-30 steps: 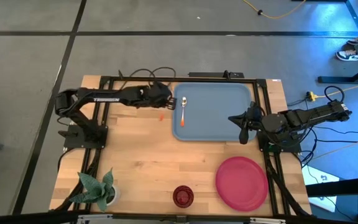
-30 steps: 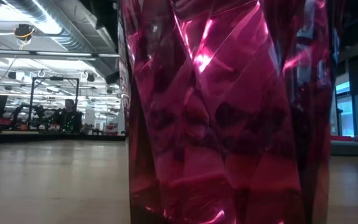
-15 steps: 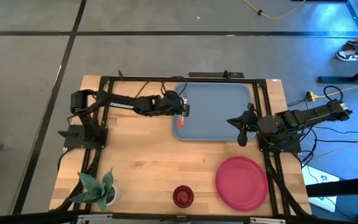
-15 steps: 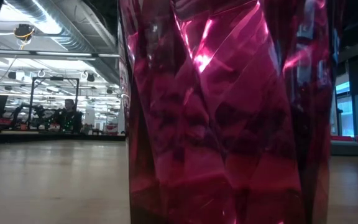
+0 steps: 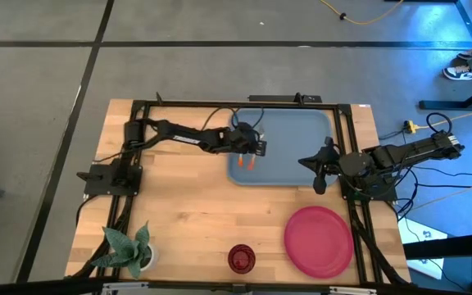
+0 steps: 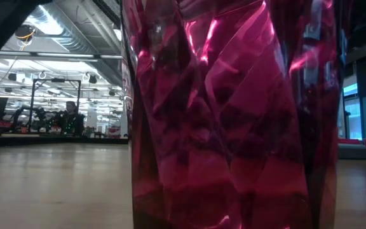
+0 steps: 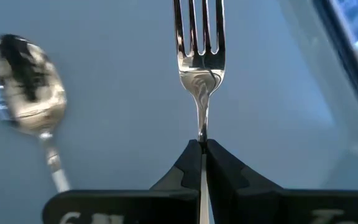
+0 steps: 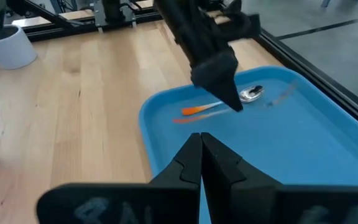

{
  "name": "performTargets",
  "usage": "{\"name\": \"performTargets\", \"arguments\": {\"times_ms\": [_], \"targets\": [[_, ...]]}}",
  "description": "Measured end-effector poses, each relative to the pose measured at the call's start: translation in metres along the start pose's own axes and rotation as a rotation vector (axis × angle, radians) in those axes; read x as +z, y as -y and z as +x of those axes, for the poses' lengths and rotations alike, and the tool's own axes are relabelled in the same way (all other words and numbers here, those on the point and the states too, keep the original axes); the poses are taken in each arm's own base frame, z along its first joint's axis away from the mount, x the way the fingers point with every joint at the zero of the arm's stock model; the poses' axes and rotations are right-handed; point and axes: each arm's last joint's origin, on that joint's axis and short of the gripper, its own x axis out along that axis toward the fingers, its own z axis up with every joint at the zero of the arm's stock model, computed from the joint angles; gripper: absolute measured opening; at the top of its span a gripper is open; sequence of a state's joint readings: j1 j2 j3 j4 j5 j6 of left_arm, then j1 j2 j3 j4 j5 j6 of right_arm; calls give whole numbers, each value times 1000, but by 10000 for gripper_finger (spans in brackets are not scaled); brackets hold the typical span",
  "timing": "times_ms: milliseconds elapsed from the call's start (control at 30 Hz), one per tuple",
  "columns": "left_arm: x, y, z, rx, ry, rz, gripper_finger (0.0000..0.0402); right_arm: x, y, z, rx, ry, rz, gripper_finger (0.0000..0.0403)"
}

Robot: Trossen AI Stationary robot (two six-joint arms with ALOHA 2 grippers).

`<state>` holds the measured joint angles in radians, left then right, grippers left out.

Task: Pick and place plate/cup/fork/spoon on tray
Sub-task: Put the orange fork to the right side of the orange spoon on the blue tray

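Observation:
My left gripper [image 5: 260, 148] is over the left part of the blue-grey tray [image 5: 297, 131], shut on the fork [image 7: 199, 56]. The fork's tines point away past the fingertips and its orange handle [image 5: 251, 164] trails behind. The spoon [image 7: 27, 84] lies flat on the tray beside the fork, and its silver bowl also shows in the right wrist view [image 8: 252, 93]. My right gripper [image 5: 303, 159] is shut and empty over the tray's right part. The pink-red plate [image 5: 318, 242] and the dark red cup [image 5: 241, 258] rest on the table near its front edge. My left gripper pinches the fork's thin silver neck [image 7: 201, 132], just behind the tined head, between its two fingertips [image 7: 219, 163]. The fingers slant down from the table's left and lie along the fork. The head sticks out beyond them over the tray; whether it touches the tray I cannot tell.
A potted plant [image 5: 129, 250] stands at the table's near left corner. The cup [image 6: 234, 114] fills most of the low view. Bare wood lies between the tray and the plate. A dark metal frame [image 5: 220, 105] runs around the table.
My left gripper has gone toward the table's right edge, from the tray's left rim to over the tray's left part, carrying the fork with it. The spoon has stayed on the tray.

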<state>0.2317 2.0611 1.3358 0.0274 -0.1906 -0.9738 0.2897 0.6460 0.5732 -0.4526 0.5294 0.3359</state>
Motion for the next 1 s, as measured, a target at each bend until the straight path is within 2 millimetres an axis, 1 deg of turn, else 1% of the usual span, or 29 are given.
{"name": "performTargets", "arguments": {"times_ms": [67, 133, 300, 433, 1000], "targets": [[-1, 2, 8, 35, -15, 21, 0, 0, 0, 0, 0, 0, 0, 7], [0, 2, 11, 85, -31, 32, 0, 0, 0, 0, 0, 0, 0, 7], [2, -1, 9, 233, -30, 35, 0, 0, 0, 0, 0, 0, 0, 7], [3, 0, 9, 232, -15, 14, 1, 0, 0, 0, 0, 0, 0, 7], [10, -8, 9, 282, -10, 7, 5, 0, 0, 0, 10, -2, 9, 7]]}}
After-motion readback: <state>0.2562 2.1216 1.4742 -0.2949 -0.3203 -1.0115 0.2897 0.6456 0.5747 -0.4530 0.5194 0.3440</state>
